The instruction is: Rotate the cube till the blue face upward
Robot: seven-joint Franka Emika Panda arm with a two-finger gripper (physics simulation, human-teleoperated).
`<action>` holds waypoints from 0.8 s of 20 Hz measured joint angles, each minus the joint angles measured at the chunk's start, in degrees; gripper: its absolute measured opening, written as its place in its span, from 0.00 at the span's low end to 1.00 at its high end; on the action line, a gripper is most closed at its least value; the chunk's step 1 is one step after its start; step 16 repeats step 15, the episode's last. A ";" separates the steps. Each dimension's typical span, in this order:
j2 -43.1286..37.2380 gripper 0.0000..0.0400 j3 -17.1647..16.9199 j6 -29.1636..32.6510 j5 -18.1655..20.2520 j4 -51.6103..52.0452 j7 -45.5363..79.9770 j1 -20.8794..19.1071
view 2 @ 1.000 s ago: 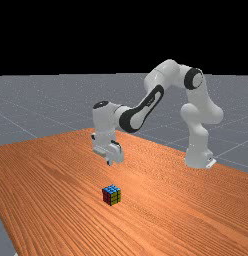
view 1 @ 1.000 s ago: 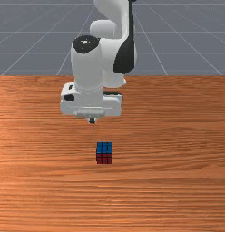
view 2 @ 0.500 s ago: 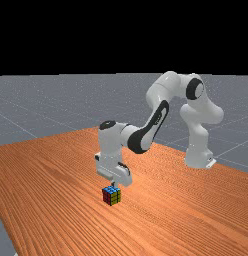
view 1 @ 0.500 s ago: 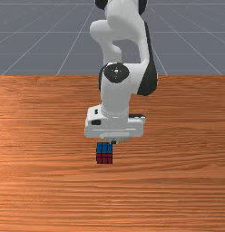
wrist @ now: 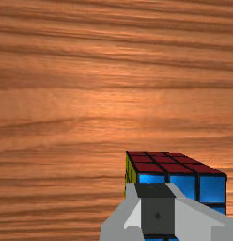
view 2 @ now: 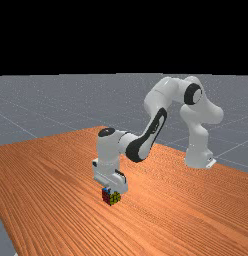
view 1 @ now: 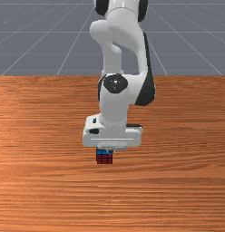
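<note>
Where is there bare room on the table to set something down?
In the front view, bare table lies to either side of the cube and between the cube and that view's bottom edge. It is crowded at the cube's blue top, where the pincer is, with the arm above.

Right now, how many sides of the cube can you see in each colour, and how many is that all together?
Blue side: 1, on top
Red side: 1
Yellow side: 1
Total: 3
</note>
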 joint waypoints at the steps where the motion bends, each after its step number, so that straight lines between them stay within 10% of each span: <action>1: -0.14 0.00 -0.06 1.35 0.24 -0.53 0.45 0.13; 16: -0.96 0.00 -0.55 8.81 -1.83 -8.79 8.56 8.46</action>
